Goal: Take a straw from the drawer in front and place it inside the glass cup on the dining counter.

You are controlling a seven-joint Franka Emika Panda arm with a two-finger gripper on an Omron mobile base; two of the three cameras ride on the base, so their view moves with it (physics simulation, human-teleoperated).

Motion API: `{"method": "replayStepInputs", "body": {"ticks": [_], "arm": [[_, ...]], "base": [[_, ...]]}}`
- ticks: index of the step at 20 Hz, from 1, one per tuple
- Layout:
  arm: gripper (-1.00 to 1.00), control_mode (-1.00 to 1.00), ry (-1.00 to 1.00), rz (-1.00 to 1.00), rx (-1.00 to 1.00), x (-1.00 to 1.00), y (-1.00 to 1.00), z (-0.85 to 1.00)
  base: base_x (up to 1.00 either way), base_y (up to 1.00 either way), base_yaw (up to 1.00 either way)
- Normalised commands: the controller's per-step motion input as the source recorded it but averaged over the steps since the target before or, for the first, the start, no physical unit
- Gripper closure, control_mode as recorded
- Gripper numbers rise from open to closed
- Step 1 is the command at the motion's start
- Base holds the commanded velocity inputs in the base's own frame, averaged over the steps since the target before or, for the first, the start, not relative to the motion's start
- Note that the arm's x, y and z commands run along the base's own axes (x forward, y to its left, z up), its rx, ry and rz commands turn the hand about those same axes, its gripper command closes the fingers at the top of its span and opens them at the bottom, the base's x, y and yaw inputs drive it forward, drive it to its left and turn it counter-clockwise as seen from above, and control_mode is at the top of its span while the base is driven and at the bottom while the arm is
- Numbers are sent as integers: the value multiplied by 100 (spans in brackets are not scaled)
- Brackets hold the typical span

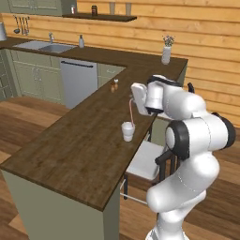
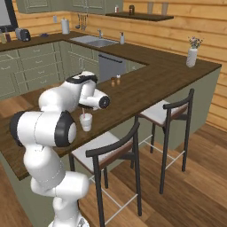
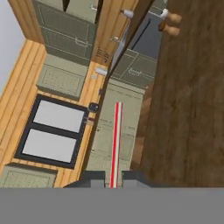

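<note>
dining counter (image 1: pixel 84 140): dark wood planks, matt, visible grain. glass cup (image 1: pixel 128 131): whitish, translucent, kinda frosted. straw (image 3: pixel 115 144): smooth reddish-pink, plastic-looking. wall (image 1: pixel 197 28): pale wood planks. dishwasher (image 1: pixel 78 82): brushed-metal look.

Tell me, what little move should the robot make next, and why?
Probably lower the straw a little into the cup. The straw, pinched in the shut hand, already hangs with its lower end at the mouth of the glass cup on the dining counter, but opening now could drop it outside.
</note>
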Motion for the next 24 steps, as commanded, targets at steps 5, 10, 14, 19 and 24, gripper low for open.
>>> {"method": "replayStepInputs", "body": {"ticks": [5, 10, 14, 19, 24], "arm": [[100, -100, -11, 13, 4, 1, 0, 20], [100, -100, -1, 2, 0, 0, 7, 0], [100, -100, 0, 0, 0, 0, 26, 0], [100, -100, 0, 0, -6, 18, 40, 1], [100, -100, 1, 4, -1, 63, 8, 0]], "base": [[0, 0, 0], [0, 0, 0], [0, 0, 0], [0, 0, 0], [0, 0, 0]]}}
